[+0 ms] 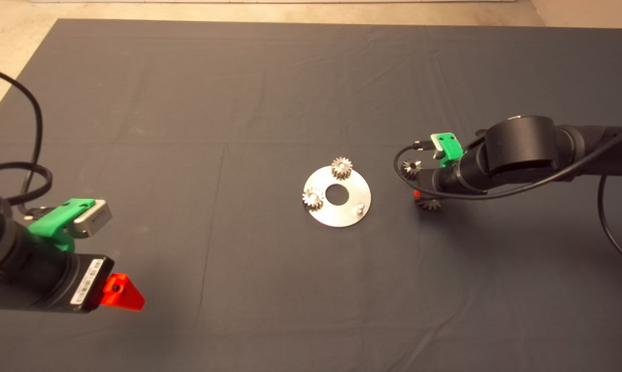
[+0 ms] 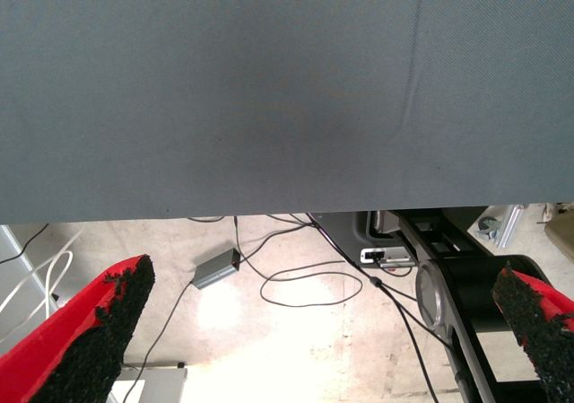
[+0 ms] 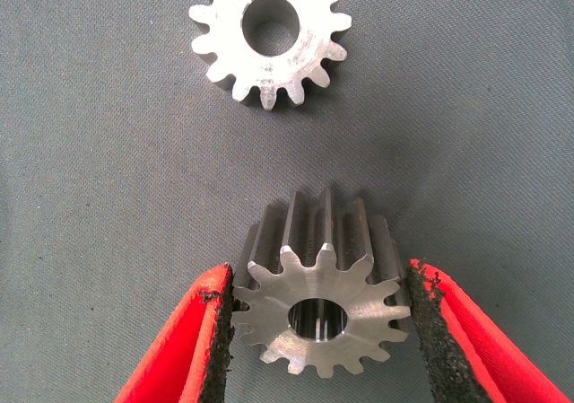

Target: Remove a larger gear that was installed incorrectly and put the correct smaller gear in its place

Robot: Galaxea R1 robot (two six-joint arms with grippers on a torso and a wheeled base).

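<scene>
Nearest, at the lower left edge of the dark grey cloth mat [image 1: 248,310], the left gripper [image 1: 124,295] waits parked. Its red fingers [image 2: 99,331] stand wide apart with nothing between them, and past the mat's edge its wrist view shows pale floor with loose cables.

Further in, on the right, the black right arm reaches in low from the right edge. Its wrist bends down to the mat and its bulk covers most of the right gripper [image 3: 318,273]. The black pads sit against the teeth on either side of the larger gear [image 3: 287,286], a dark grey steel toothed gear, clamping it. That gear stands on the mat just right of the round silvery steel plate [image 1: 336,214], its axis upright and its bore facing up.

On the plate, a bare steel pin [image 1: 360,207] stands nearest the gripper. Two paler silvery small gears [image 1: 313,199] [image 1: 342,168] sit on the plate's left and far edges.

Just beyond the gripped gear lies the smaller gear [image 1: 411,168], dark grey steel with flared teeth. It lies flat on the mat, apart from the plate, black centre hole upward. A thin black cable [image 1: 395,165] from the wrist loops around it.
</scene>
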